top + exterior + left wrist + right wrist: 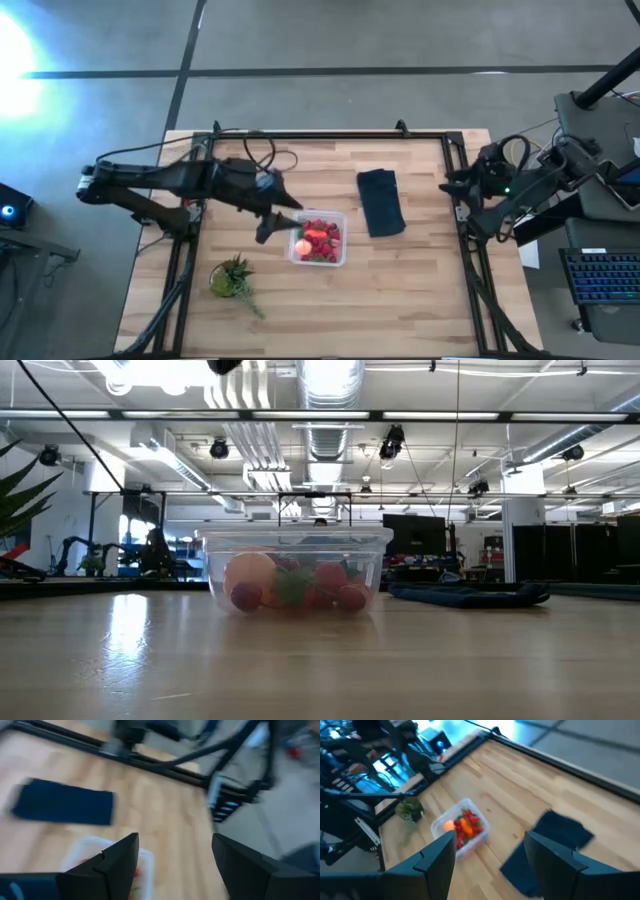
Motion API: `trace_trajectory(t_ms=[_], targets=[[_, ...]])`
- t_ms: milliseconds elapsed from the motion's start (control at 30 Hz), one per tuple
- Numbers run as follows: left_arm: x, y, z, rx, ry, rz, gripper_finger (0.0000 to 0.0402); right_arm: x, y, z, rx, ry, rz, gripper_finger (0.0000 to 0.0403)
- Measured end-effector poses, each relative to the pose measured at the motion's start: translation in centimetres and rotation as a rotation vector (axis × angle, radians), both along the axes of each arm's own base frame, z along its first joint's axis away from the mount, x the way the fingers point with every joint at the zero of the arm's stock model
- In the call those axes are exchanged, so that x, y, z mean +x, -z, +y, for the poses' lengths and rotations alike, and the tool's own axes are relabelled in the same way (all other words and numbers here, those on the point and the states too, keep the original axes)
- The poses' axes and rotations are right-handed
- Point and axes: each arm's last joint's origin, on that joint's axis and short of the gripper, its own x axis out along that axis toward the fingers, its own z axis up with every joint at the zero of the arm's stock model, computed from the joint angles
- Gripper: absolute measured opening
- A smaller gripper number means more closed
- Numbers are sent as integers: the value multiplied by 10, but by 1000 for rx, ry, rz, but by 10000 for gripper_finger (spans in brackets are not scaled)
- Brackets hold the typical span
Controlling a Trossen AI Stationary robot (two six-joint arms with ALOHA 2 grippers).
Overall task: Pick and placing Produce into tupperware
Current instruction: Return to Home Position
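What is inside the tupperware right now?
The tupperware holds red berries, one elongated orange-red piece and a peach-orange ball. Anything beneath that pile is covered, so no exact count.

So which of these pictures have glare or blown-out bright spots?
High view: white flare on the floor, upper left, off the table. Low view: ceiling lights blown out, a pale sheen on the wood left of the tupperware. Right wrist view: bright patch beyond the table's edge.

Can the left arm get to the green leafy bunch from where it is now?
Probably yes. The left end effector is open high above the table, and the leafy bunch lies close by with nothing between them.
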Motion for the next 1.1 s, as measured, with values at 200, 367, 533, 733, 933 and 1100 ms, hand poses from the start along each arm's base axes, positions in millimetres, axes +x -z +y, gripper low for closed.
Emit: trace_trajectory(t_ms=[200, 367, 533, 733, 933, 1100], targets=[[-6, 44, 1, -113, 69, -156, 238, 16, 3, 9, -98, -38, -95, 226], [-31, 57, 4, -123, 78, -296, 238, 20, 5, 11, -108, -60, -197, 226], [-61, 57, 8, -98, 72, -380, 238, 19, 9, 11, -121, -106, -267, 226], [-95, 58, 12, -42, 62, -482, 238, 9, 25, 5, -152, -122, -285, 226], [-120, 73, 13, -33, 53, -533, 238, -13, 46, -10, -174, -95, -331, 226], [-130, 88, 14, -30, 29, -539, 238, -31, 59, -21, -208, -107, -412, 226]])
